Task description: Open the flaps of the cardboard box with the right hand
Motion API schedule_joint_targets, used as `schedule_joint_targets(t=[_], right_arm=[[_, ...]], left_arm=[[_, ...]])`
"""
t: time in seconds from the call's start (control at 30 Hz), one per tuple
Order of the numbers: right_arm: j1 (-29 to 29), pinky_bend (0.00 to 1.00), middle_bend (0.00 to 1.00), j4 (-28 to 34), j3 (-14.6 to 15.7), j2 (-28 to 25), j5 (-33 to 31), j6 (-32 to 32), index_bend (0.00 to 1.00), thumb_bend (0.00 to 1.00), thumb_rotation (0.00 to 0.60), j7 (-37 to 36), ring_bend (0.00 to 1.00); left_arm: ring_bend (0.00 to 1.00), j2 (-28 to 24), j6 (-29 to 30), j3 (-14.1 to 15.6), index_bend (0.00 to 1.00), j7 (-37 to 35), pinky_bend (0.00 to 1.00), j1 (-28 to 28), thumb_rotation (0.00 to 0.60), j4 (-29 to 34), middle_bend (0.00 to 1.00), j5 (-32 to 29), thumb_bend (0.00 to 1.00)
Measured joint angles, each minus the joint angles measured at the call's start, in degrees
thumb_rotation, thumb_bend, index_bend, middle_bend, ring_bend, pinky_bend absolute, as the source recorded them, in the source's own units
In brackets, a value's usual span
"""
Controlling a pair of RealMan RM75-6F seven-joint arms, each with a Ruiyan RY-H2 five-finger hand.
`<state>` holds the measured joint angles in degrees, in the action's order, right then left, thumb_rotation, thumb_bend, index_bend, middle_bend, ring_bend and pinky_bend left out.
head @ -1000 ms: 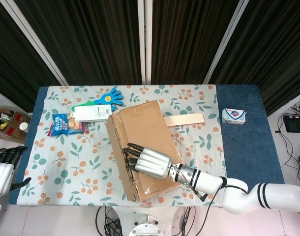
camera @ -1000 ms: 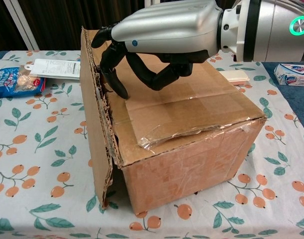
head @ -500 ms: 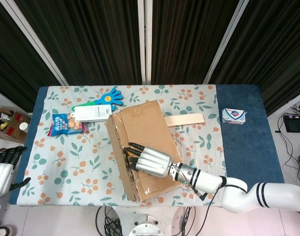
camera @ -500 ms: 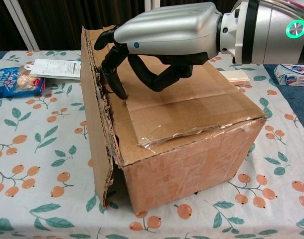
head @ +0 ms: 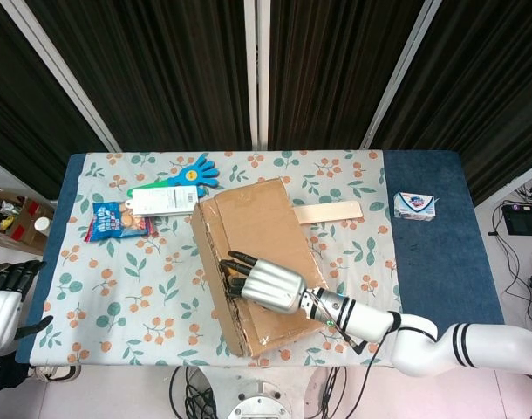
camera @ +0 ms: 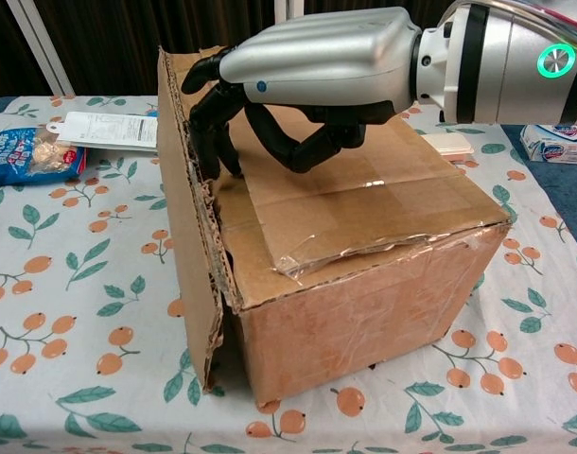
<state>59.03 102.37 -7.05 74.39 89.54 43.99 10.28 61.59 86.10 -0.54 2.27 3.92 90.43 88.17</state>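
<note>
- The cardboard box is seen in the lower middle of the head view, on the flowered tablecloth; in the chest view it fills the middle of the frame.
- The right hand is placed on top of the box; its dark fingers are curled down at the left edge of the top, just beside the torn left flap; nothing is gripped yet, as far as can be seen.
- The step in hand is judged to be the first flap; that flap is already hanging loose down the left side, while the taped top flap is not yet lifted.
- For the next move, the fingertips would need to be hooked under a flap edge and pulled up and outward; care is called for, since the box could be dragged along the cloth.
- Only in the chest view are the curl of the fingers and the shiny tape seen.
- Only in the head view are these seen: the left hand at the lower left edge, fingers spread and holding nothing; the blue hand-shaped clapper; the snack bag; the flat wooden board; the small soap box at the right.
</note>
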Motion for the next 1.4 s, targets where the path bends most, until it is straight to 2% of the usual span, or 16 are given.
schedule_joint_targets(t=[0.17, 0.5, 0.77, 1.03, 1.2, 1.4], right_arm=[[0.0, 0.0, 0.42, 0.0, 0.0, -0.6, -0.2, 0.0, 0.65, 1.0, 0.6, 0.4, 0.0], [-1.0, 0.0, 0.44, 2.4, -1.2, -3.9, 0.4, 3.3, 0.68, 1.0, 0.6, 0.2, 0.0], [-3.6, 0.0, 0.45, 5.6, -2.1, -10.8, 1.9, 7.7, 0.65, 1.0, 0.6, -0.5, 0.01], [-8.4, 0.0, 0.45, 8.3, -2.0, -20.7, 4.5, 13.4, 0.6, 1.0, 0.6, -4.5, 0.01], [-12.7, 0.0, 0.45, 7.7, -1.1, -25.2, 6.7, 18.9, 0.59, 1.0, 0.6, -9.3, 0.01], [-17.9, 0.0, 0.42, 3.8, 0.2, -27.9, 8.6, 25.7, 0.58, 1.0, 0.6, -16.6, 0.01]], left_arm=[[0.16, 0.3, -0.4, 0.0, 0.17, 0.1, 0.25, 0.1, 0.6, 0.0, 0.17, -0.2, 0.0], [0.16, -0.2, -0.3, -0.1, 0.17, 0.5, 0.25, 0.1, 0.6, 0.6, 0.17, -0.2, 0.0], [0.16, -0.2, -0.8, -0.1, 0.17, 1.3, 0.25, 0.5, 0.6, 1.2, 0.17, -0.1, 0.0], [0.16, -0.2, -1.4, -0.1, 0.17, 3.0, 0.25, 1.1, 0.6, 2.7, 0.17, 0.4, 0.0], [0.16, -0.3, -2.0, -0.1, 0.17, 4.3, 0.25, 1.5, 0.6, 3.7, 0.17, 0.5, 0.0], [0.16, -0.3, -2.9, 0.0, 0.17, 6.0, 0.25, 2.2, 0.6, 5.0, 0.17, 0.5, 0.0]])
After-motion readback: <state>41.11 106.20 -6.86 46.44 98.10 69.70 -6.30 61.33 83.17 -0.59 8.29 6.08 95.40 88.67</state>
